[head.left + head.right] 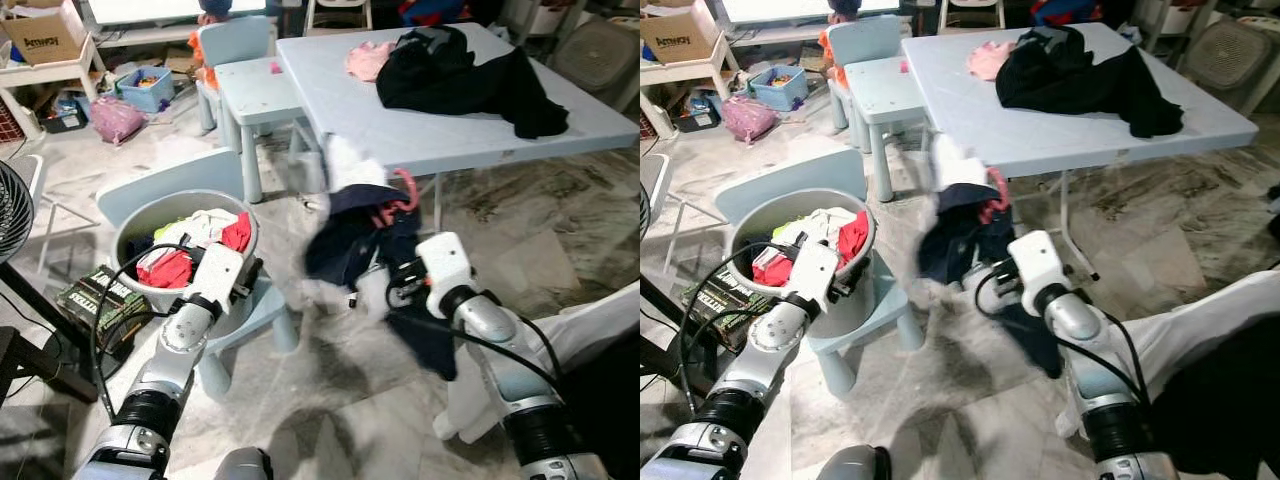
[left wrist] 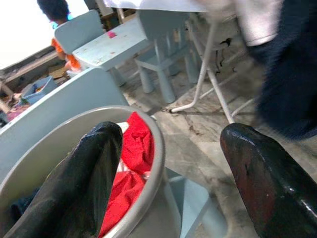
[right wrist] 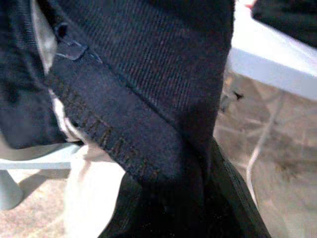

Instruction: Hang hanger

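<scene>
A pink hanger (image 1: 405,190) carrying a dark navy garment (image 1: 345,235) over a white one hangs in the air, blurred, just in front of the light blue table's (image 1: 330,100) near edge. My right gripper (image 1: 388,287) is below it, shut on the dark garment; in the right wrist view the navy fabric (image 3: 148,99) covers the fingers. My left gripper (image 1: 250,275) is open at the rim of a grey laundry bucket (image 1: 128,215). In the left wrist view its two black fingers (image 2: 74,178) stand wide apart with nothing between them.
The bucket holds red and white clothes (image 1: 170,268) and stands on a small blue chair (image 1: 265,310). Black clothes (image 1: 460,75) and a pink cloth (image 1: 368,60) lie on the table. A small table (image 1: 250,85), a fan (image 1: 10,210) and white fabric (image 1: 590,330) surround me.
</scene>
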Motion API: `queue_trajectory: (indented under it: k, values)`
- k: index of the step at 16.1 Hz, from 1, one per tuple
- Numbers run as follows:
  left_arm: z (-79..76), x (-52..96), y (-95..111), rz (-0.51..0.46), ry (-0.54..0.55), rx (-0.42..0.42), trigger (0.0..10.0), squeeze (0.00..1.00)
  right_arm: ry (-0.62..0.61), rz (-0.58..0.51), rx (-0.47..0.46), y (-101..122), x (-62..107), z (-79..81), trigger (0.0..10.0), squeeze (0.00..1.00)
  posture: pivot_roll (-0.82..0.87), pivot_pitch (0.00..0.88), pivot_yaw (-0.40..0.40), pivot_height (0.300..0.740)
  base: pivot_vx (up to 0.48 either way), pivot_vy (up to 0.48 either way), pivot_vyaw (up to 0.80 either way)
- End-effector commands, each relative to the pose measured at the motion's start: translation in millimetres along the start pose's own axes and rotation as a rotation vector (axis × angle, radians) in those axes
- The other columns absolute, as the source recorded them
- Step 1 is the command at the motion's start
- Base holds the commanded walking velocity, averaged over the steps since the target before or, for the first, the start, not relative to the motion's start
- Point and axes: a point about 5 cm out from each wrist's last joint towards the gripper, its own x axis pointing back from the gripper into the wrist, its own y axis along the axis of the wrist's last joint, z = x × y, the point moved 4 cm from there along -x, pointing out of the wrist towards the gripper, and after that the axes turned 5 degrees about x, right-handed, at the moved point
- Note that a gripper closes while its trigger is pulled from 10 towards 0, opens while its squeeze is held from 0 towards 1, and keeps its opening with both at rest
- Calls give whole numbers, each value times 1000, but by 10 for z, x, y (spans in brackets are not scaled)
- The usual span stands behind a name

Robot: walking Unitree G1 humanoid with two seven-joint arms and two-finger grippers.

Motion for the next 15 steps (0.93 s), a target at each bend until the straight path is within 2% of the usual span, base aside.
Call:
queue_trajectory:
  k: [1,2,4,5,7,9,11,13,15]
  values:
    - [100,38,-15,-4,39,5,10000,0,-71,16,-17,-3,1,-149,10000,0,-47,0,24,740,0,0,0]
    - [117,63,-53,6,47,3,10000,0,-84,39,-61,-47,15,-165,10000,0,-47,0,28,740,0,0,0]
    - [86,89,-69,6,42,0,10000,0,-187,32,-91,-82,107,-287,10000,0,-41,0,25,740,0,0,0]
    - [88,91,-69,5,43,0,10000,0,-187,32,-96,-86,111,-286,10000,0,-41,0,25,740,0,0,0]
    - [158,156,-110,10,82,14,10000,0,-212,10,-122,-142,181,-206,10000,0,-29,0,18,740,0,0,0]
    - [192,206,-168,27,88,10,10000,0,-202,-6,-97,-158,241,-37,10000,0,-28,0,23,740,0,0,800]
    - [197,213,-175,31,79,3,10000,0,-222,-7,-136,-167,270,17,10000,0,-34,0,30,740,0,0,800]
    - [186,195,-157,30,72,0,10000,0,-224,-25,-117,-137,277,17,10000,0,-37,0,30,740,0,0,800]
    - [173,161,-133,28,67,-4,10000,0,-226,-44,-106,-93,262,-35,10000,0,-38,0,29,740,0,0,0]
